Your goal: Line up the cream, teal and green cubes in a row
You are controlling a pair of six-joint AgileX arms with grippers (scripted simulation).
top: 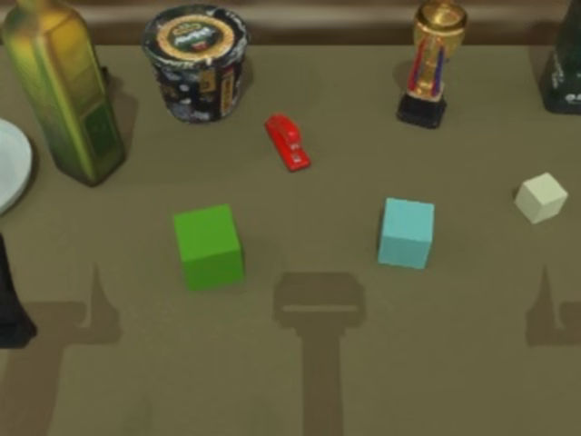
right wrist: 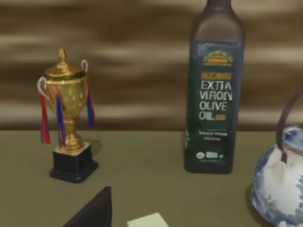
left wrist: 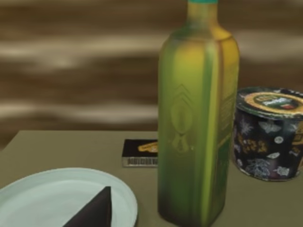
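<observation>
The bright green cube (top: 209, 246) sits left of centre and the light teal cube (top: 406, 232) right of centre, well apart. The small pale cream cube (top: 542, 197) lies near the right edge, slightly farther back. My left arm (top: 11, 313) shows only as a dark piece at the left edge. In the left wrist view one dark finger (left wrist: 97, 210) hangs over a white plate, with nothing touching it. My right arm is outside the top view. Its one visible finger (right wrist: 94, 210) hangs just beside the cream cube (right wrist: 147, 221), apart from it. Neither gripper holds anything.
A red stapler-like toy (top: 288, 142) lies behind the cubes. Along the back stand a green bottle (top: 64, 86), a printed tub (top: 195, 59), a gold trophy (top: 431, 64) and an olive oil bottle (right wrist: 215, 94). A white plate (top: 9, 163) sits far left and a blue-white teapot (right wrist: 281, 184) far right.
</observation>
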